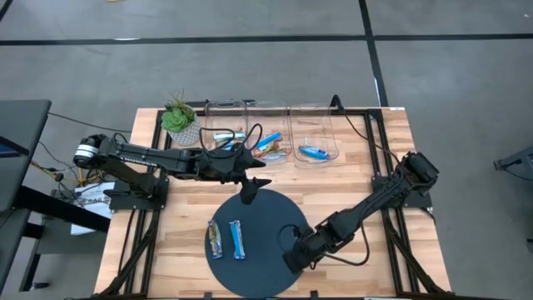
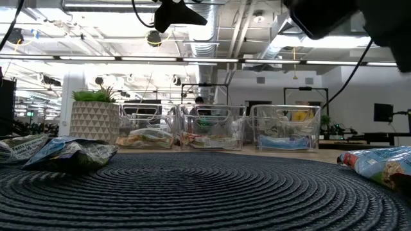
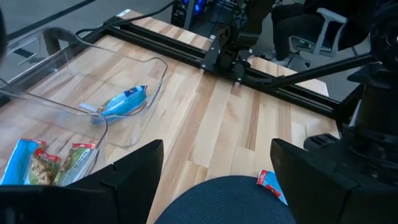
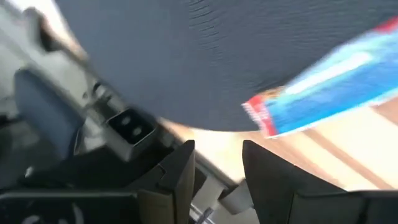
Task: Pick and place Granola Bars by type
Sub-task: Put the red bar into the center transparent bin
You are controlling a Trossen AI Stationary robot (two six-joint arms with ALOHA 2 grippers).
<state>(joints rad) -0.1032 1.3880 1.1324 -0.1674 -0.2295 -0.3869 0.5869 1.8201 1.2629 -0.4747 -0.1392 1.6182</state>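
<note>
Grey floor, bright ceiling lights overhead.

Your high view looks straight down on the whole tabletop and both arms. Your low view sits on the round mat, facing level toward the 3 bins and the room behind. Your left wrist view hovers over the mat's far edge, sharing those bins. Your right wrist view hangs close above the mat's edge.

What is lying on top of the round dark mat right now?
On the round dark mat, two granola bars lie side by side near its left edge. The right claw sits over the mat's right part and covers whatever is beneath it; the wrist view shows a blue bar.
</note>
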